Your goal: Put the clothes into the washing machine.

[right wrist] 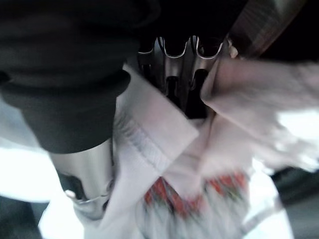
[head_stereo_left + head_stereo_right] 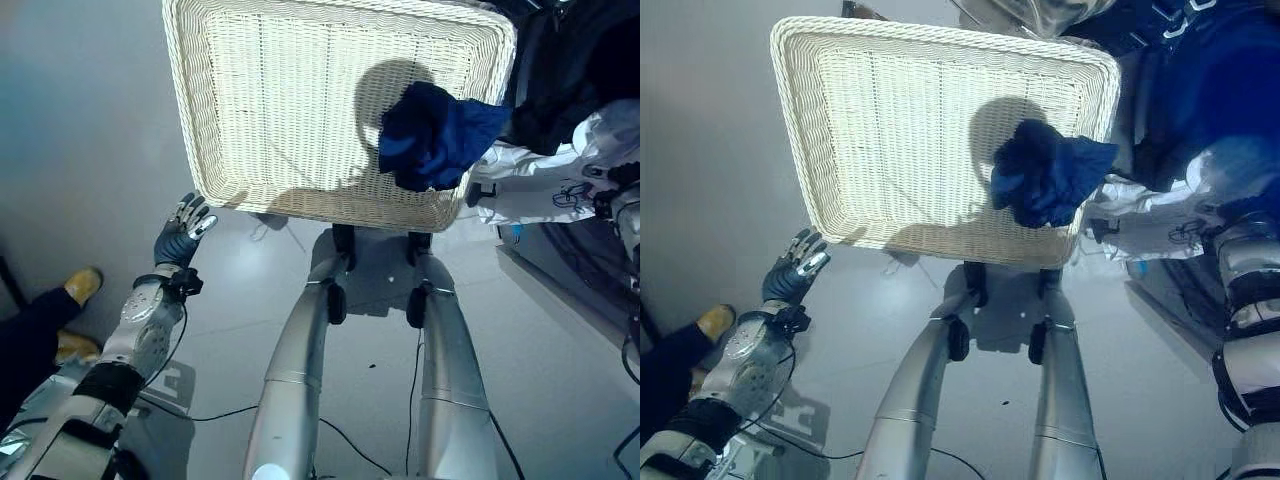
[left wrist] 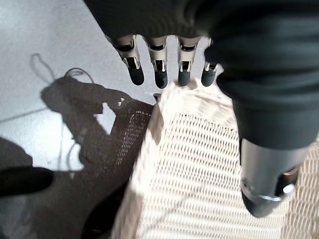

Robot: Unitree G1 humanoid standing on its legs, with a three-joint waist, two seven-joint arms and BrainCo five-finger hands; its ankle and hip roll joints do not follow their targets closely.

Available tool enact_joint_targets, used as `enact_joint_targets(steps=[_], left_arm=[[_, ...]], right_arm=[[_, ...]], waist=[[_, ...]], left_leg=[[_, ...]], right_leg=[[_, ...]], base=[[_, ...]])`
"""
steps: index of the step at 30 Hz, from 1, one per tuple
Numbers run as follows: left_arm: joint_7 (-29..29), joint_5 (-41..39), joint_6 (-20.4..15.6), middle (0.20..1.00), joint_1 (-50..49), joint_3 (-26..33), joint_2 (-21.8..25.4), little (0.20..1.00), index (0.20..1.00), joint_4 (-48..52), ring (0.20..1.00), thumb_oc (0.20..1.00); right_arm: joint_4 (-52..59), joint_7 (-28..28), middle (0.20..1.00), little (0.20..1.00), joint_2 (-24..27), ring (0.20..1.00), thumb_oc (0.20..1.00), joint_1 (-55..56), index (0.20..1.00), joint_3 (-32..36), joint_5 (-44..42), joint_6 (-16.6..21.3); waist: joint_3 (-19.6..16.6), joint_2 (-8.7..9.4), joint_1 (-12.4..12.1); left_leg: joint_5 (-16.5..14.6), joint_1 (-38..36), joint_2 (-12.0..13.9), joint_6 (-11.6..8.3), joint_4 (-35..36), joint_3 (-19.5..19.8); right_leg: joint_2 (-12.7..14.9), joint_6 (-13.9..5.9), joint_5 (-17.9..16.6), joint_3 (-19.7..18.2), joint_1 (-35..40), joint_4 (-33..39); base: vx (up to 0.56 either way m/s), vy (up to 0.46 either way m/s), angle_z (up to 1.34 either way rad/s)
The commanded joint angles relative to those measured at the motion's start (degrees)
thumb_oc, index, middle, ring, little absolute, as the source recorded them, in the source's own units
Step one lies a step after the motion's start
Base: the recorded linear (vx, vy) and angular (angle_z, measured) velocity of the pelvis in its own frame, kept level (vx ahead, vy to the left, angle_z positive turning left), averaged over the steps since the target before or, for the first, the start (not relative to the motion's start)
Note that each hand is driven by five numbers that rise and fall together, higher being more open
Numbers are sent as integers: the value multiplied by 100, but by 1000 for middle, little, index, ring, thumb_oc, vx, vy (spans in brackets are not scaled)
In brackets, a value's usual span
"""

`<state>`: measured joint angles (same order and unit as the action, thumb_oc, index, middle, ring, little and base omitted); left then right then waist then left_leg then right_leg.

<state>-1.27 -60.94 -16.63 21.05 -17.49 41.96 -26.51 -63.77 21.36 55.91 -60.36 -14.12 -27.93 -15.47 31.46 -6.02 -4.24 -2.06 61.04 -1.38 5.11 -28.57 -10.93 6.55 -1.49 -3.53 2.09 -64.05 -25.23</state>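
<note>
My right robot hand (image 1: 184, 79) was open at a white garment (image 2: 540, 185), its fingers (image 1: 172, 92) spread at a fold of the cloth; that garment carried a red pattern near its hem and lay outside the right edge of the wicker basket (image 2: 230, 120), draped toward a dark opening on my right whose nature I could not tell. Just beside that robot hand, toward my left, a crumpled dark blue garment (image 2: 435, 135) lay inside the basket against its near right corner, touching the white cloth's edge. The basket itself was raised above the grey floor (image 2: 90, 130) in front of me.

My left robot hand (image 2: 183, 232) hung relaxed with straight fingers (image 3: 158, 69), holding nothing, just outside the basket's near left corner; its fingertips sat close over the woven rim (image 3: 164, 99). Well off to the left of that robot hand, a person's dark trouser leg and yellow shoe (image 2: 82, 284) rested on the floor.
</note>
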Motion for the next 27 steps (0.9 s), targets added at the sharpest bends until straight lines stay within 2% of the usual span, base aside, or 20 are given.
enact_joint_targets(steps=[1,2,3,4,5,6,8,9,11,12,13,17,18,19,21,23,27], left_arm=[[-153,-111,-29,1000,-214,-64,-405,1000,1000,101,1000,1000],[-123,-53,-85,1000,-311,-61,-525,1000,1000,158,1000,1000],[-109,-33,-114,1000,-282,-24,-560,1000,1000,173,1000,1000],[-106,-26,-122,1000,-288,-25,-575,1000,1000,173,1000,1000],[-110,19,-185,1000,-350,-7,-686,1000,1000,161,1000,1000],[-85,96,-257,1000,-416,5,-823,1000,1000,167,1000,1000],[-58,130,-292,1000,-439,-19,-866,1000,1000,172,1000,1000],[43,246,-331,1000,-464,-34,-1014,1000,1000,201,1000,1000],[80,303,-357,1000,-465,-28,-1111,1000,1000,191,1000,1000],[136,356,-371,1000,-436,-27,-1219,1000,1000,150,1000,1000],[152,368,-381,1000,-409,-24,-1291,1000,1000,114,1000,1000],[149,388,-398,1000,-375,-15,-1392,1000,1000,40,1000,1000],[114,340,-374,1000,-323,19,-1394,1000,1000,3,1000,1000],[114,340,-374,1000,-323,19,-1394,1000,1000,3,1000,1000],[97,342,-306,1000,-266,67,-1374,1000,1000,-15,1000,1000],[41,313,-299,1000,-267,96,-1344,1000,1000,-60,1000,1000],[41,276,-310,1000,-321,88,-1287,1000,1000,-9,1000,1000]], right_arm=[[-254,-10,1000,1000,619,1000,1000,306,1000,-310,-516,212],[-218,4,1000,1000,486,1000,1000,484,1000,230,-1740,730],[-143,3,1000,1000,440,1000,1000,511,1000,443,-2252,907],[-119,-24,1000,1000,420,1000,1000,547,1000,508,-2399,961],[57,-204,1000,1000,234,1000,1000,786,1000,1036,-3767,1505],[244,-472,1000,1000,12,1000,1000,1030,1000,1470,-4670,1982],[433,-625,1000,1000,-136,1000,1000,1230,1000,1710,-5076,2221],[1005,-1036,1000,1000,-605,1000,1000,1601,1000,2118,-6227,2855],[1350,-1278,1000,1000,-878,1000,1000,1752,1000,2314,-6916,3258],[1554,-1431,1000,1000,-1217,1000,1000,1933,1000,2544,-7441,3443],[1643,-1463,1000,1000,-1378,1000,1000,2009,1000,2651,-7755,3533],[1724,-1436,1000,1000,-1538,1000,1000,1978,1000,2748,-7933,3582],[1684,-1418,1000,1000,-1509,1000,1000,1872,1000,2717,-7872,3388],[1684,-1418,1000,1000,-1509,1000,1000,1872,1000,2717,-7872,3388],[1722,-1539,1000,1000,-1446,1000,1000,1707,1000,2652,-8453,3159],[1804,-1608,1000,1000,-1504,1000,1000,1658,1000,2768,-8507,3105],[2239,-1628,1000,1000,-1648,1000,1000,1787,1000,2966,-8507,3520]], waist=[[-167,-681,215],[-167,-710,233],[-167,-715,224],[-167,-713,226],[-167,-716,271],[-167,-721,324],[-167,-713,337],[-167,-704,393],[-167,-706,432],[-167,-714,483],[-167,-729,518],[-167,-753,548],[-167,-747,549],[-167,-747,549],[-167,-711,538],[-167,-684,540],[-167,-605,574]], left_leg=[[562,-217,70,-772,1129,752],[585,-333,53,-779,1292,714],[747,-208,73,-744,1365,654],[748,-221,71,-744,1380,649],[735,-292,51,-749,1432,621],[724,-332,25,-754,1474,614],[726,-376,17,-756,1505,597],[729,-477,-14,-756,1589,550],[733,-529,-25,-751,1649,511],[744,-585,-47,-755,1708,490],[757,-626,-62,-751,1764,467],[779,-743,-74,-741,1887,435],[797,-808,-79,-741,1956,409],[797,-808,-79,-741,1956,409],[816,-881,-70,-740,2014,374],[825,-933,-62,-744,2062,364],[851,-1051,-71,-733,2167,359]], right_leg=[[-259,-91,900,385,119,-657],[-320,-111,816,354,220,-421],[-349,-73,635,402,107,-300],[-357,-74,628,398,118,-280],[-388,-86,610,367,177,-197],[-412,-102,601,338,208,-145],[-428,-110,590,320,245,-109],[-463,-138,549,287,316,-9],[-485,-146,522,254,351,69],[-502,-169,493,213,392,139],[-515,-175,462,170,418,211],[-534,-192,392,97,505,360],[-520,-211,344,91,579,471],[-520,-211,344,91,579,471],[-507,-225,297,117,682,575],[-494,-245,269,140,747,629],[-510,-266,193,147,890,769]], base=[[-31,90,-13],[-83,113,-12],[-86,122,-14],[-69,98,-10],[-19,120,-5],[-19,120,-2],[-21,81,3],[-34,93,1],[-38,100,-4],[-42,123,-10],[-34,103,-13],[-27,87,-8],[-26,63,2],[-39,77,-3],[-28,34,-9],[-22,11,-6],[0,0,0]])
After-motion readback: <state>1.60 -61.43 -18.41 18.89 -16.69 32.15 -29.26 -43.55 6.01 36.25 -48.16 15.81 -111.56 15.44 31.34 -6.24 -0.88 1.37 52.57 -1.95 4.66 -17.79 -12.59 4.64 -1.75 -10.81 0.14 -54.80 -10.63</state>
